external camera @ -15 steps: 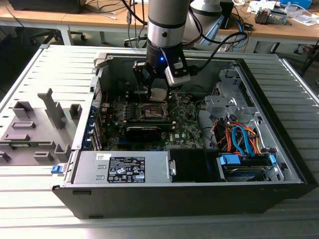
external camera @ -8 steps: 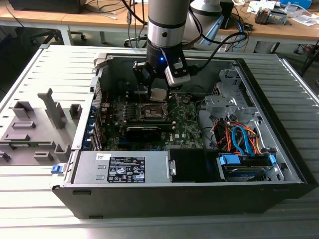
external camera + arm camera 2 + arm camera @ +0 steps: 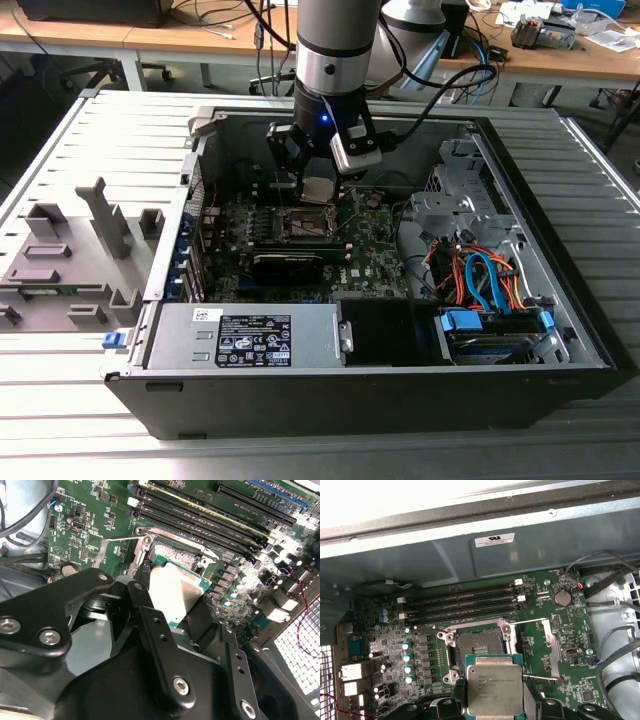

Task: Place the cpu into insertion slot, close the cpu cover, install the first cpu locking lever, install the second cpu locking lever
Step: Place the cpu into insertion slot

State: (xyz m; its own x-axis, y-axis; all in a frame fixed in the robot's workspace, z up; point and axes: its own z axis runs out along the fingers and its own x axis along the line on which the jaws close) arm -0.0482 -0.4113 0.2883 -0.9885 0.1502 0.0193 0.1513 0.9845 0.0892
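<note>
Green motherboard (image 3: 575, 625) beneath silvery square cpu (image 3: 495, 690)

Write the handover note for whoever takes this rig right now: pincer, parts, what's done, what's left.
Pincer: shut on the chip, held flat above the board, close to the socket but not in it.
Socket: empty; the cover looks swung open beside it.
Wire levers: both appear unlatched, standing clear of the socket frame.
Done: chip is in the grip.
Left: chip not seated, cover not shut, neither lever locked.
</note>
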